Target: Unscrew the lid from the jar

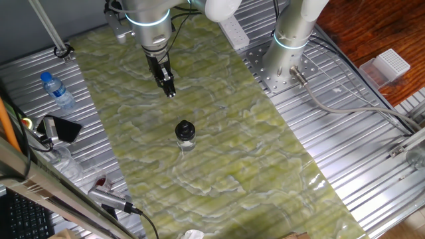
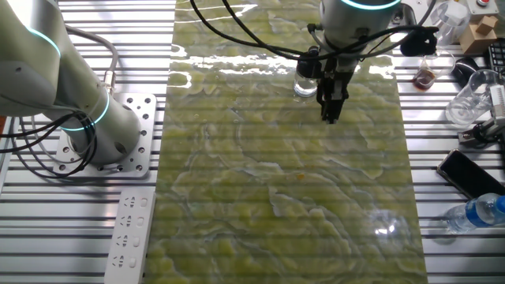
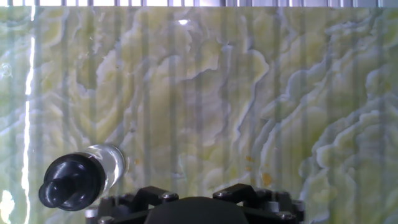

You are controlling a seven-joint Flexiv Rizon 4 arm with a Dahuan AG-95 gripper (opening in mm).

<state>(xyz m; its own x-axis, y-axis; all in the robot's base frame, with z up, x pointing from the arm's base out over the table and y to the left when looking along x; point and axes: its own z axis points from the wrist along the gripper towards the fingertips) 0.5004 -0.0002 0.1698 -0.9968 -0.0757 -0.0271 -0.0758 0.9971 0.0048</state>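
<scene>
The jar (image 1: 186, 140) is small clear glass and stands upright on the green marbled mat (image 1: 219, 166) with the black lid (image 1: 184, 128) on top. My gripper (image 1: 170, 91) hangs above the mat, beyond the jar and apart from it, with its fingers wide open and nothing between them. In the other fixed view the gripper (image 2: 329, 115) is in front of the jar (image 2: 304, 86), whose lid (image 2: 308, 68) is partly covered by the hand. In the hand view the jar (image 3: 111, 163) and lid (image 3: 71, 182) sit at the lower left; the fingertips do not show there.
A water bottle with a blue cap (image 1: 58, 91) and a phone (image 1: 63, 128) lie left of the mat. A second arm's base (image 1: 289, 60) and a power strip (image 2: 130, 229) stand on the other side. Glassware (image 2: 473, 102) is near the mat's edge.
</scene>
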